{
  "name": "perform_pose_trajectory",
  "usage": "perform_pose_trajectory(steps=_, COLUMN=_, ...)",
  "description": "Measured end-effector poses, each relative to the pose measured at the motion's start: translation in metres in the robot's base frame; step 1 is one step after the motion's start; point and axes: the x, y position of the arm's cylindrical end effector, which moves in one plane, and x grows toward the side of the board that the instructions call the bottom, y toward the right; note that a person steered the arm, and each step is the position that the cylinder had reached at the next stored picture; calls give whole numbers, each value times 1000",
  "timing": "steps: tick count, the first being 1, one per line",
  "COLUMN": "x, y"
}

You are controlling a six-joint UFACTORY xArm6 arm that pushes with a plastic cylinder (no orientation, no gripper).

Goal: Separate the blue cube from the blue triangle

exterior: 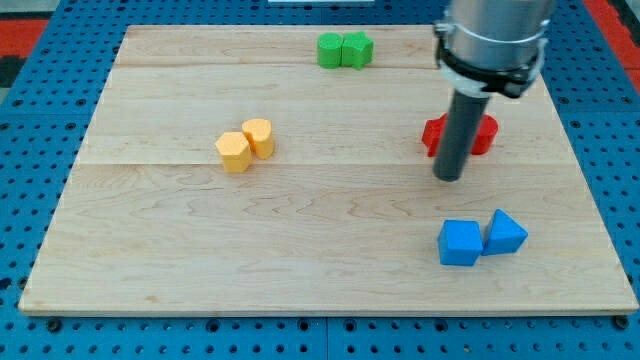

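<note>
My tip [450,178] is sitting right of centre in the frame, w/ the dark rod hanging straight down from the grey arm housing at top right. It's a plain rod, so no jaws to spread or press together, and it's pinching nothing. The tip is resting just below the red blocks [483,135], which are lying partly hidden behind the rod; exact shapes are hard to tell. Can't say if the rod is touching them.

The blue cube [460,243] is lying in the lower right of the frame, below the tip and apart from it. The blue triangle [505,233] is sitting just to the cube's right, touching it or nearly so, slightly higher in the frame.

Two yellow blocks [245,145] are sitting together left of centre, touching each other; shapes approx cylinder-like or many-sided, not clear. Two green blocks [345,50] are huddling side by side at top centre, near the far edge of the wooden board [150,250]. The board is lying on a blue pegboard surface [30,200].
</note>
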Motion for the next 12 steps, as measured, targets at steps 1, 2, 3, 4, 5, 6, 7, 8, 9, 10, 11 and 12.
perform_pose_trajectory(steps=1, x=0, y=20)
perform_pose_trajectory(steps=2, x=36, y=77)
perform_pose_trajectory(steps=3, x=79, y=64)
perform_pose_trajectory(steps=4, x=110, y=59)
perform_pose_trajectory(steps=5, x=110, y=-1)
perform_pose_trajectory(steps=6, x=104, y=-27)
perform_pose_trajectory(steps=7, x=102, y=32)
perform_pose_trajectory(steps=8, x=76, y=54)
perform_pose_trajectory(steps=9, x=84, y=-8)
perform_pose_trajectory(steps=10, x=101, y=-121)
perform_pose_trajectory(steps=11, x=101, y=-202)
perform_pose_trajectory(steps=12, x=95, y=-192)
